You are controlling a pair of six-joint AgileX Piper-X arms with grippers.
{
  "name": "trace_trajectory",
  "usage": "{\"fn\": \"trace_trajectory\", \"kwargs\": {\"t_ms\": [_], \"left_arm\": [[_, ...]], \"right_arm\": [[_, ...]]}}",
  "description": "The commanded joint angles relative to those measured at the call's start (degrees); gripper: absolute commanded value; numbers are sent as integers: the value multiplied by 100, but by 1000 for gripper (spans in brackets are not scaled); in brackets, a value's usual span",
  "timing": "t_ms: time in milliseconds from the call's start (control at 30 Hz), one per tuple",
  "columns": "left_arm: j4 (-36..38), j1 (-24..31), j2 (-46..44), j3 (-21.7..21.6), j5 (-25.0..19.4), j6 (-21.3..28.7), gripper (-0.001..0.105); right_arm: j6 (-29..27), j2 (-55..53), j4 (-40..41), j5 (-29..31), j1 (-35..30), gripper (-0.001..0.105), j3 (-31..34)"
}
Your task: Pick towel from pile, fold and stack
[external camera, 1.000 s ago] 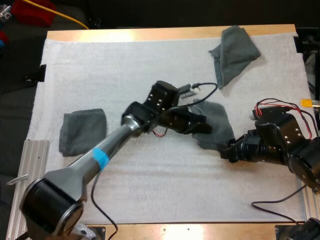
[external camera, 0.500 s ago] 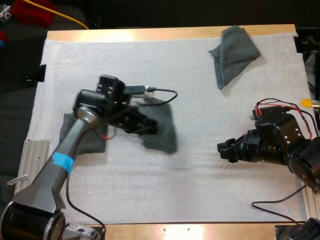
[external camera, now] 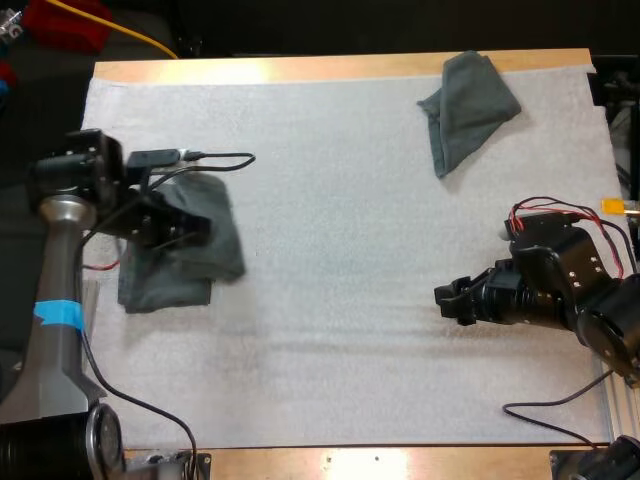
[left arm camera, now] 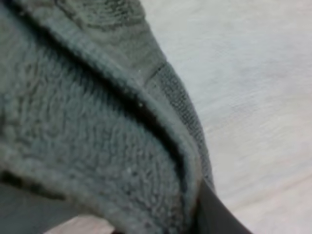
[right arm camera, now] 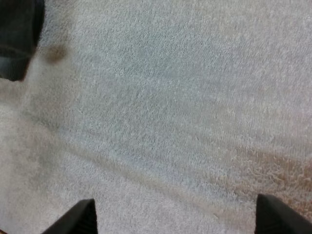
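My left gripper (external camera: pixel 188 228) is shut on a folded dark grey-green towel (external camera: pixel 212 232) and holds it over the folded stack (external camera: pixel 160 284) at the mat's left side. Up close in the left wrist view the held towel (left arm camera: pixel 92 146) hangs folded over a black finger (left arm camera: pixel 214 214). A crumpled towel (external camera: pixel 465 105) lies at the far right of the mat. My right gripper (external camera: pixel 446 302) hovers high over bare mat at the right, and its fingertips (right arm camera: pixel 80 217) stand wide apart with nothing between them.
The white mat (external camera: pixel 340 240) covers most of the wooden table (external camera: pixel 300 68). A metal rail (external camera: pixel 66 300) runs along the left edge beside the stack. Bare mat lies between the two arms.
My left arm has swung from the middle of the mat to the left, carrying the folded towel over the stack. The right arm has stayed put.
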Motion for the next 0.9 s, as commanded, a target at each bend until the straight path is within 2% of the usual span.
{"fn": "trace_trajectory", "kwargs": {"t_ms": [0, 333, 400, 433, 467, 700, 800, 833, 867], "left_arm": [[81, 96, -50, -39, -203, 89, 0], [-39, 288, 391, -16, -240, 164, 0], [-6, 288, 488, -16, -380, 164, 0], [88, 308, 569, -16, -867, 149, 0], [99, 361, 574, -7, -1102, 124, 0], [138, 950, 559, -8, -1166, -132, 0], [130, 957, 605, 27, -1166, -131, 11], [114, 970, 698, 183, -1226, -212, 44], [111, 971, 709, 199, -1303, -272, 48]], "right_arm": [[-19, -59, 29, -15, -13, 64, -25], [-19, -59, 29, -15, -13, 64, -25], [-19, -59, 29, -15, -13, 64, -25], [-19, -59, 29, -15, -13, 64, -25], [-19, -59, 29, -15, -13, 64, -25], [-97, -59, 29, -15, -13, 64, -25], [-105, -59, 29, -15, -13, 64, -25], [-105, -59, 29, -15, -13, 64, -25], [-105, -59, 29, -15, -13, 64, -25]]}}
